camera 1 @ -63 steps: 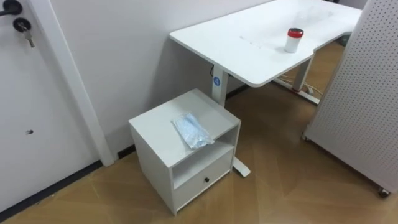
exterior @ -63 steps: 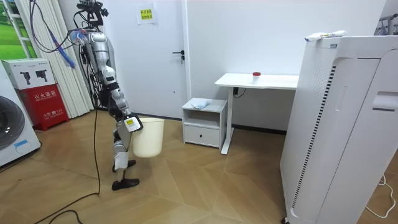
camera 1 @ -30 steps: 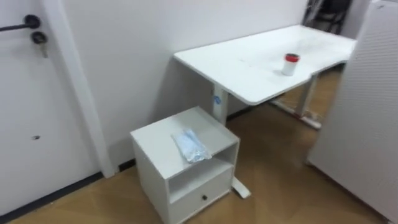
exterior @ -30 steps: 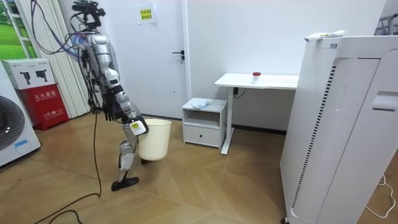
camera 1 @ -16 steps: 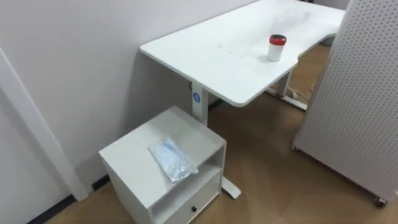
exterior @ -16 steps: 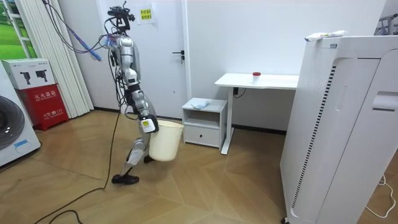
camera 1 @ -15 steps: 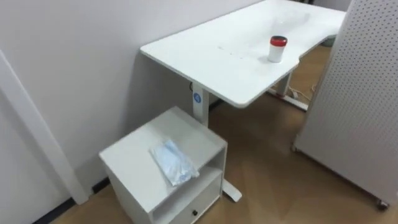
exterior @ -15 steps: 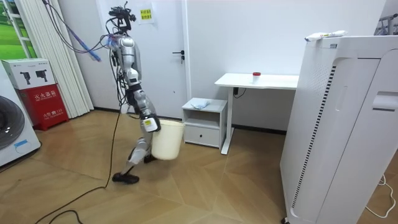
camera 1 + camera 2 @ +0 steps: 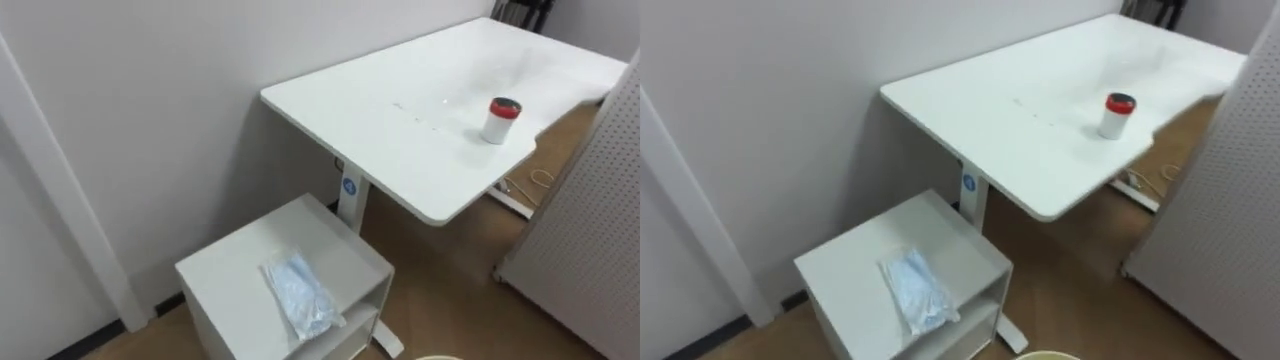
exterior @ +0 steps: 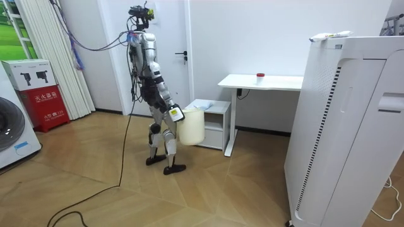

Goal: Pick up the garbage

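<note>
Wrapper (image 9: 303,297), crumpled bluish-white plastic, lies flat on top of the cabinet (image 9: 228,285), toward its front edge, nothing touching it. Not picked yet. The cabinet stands against the wall, just beside the desk (image 9: 400,110) leg. On the desk, well apart from the wrapper, is a white can (image 9: 500,120) with a red lid, upright; possibly garbage too, can't tell.

In the room view the robot stands close in front of the cabinet, facing it, with the bin (image 10: 192,126) carried at waist height between body and cabinet. Its rim just shows at the bottom of the eye views, likely kept there so the wrapper can go straight in. The right hand (image 10: 177,114) is against the bin's side; whether it grips or only presses, cannot tell. Next move needs one hand free to reach over the cabinet top; thin plastic will be hard to pinch off a flat surface.
</note>
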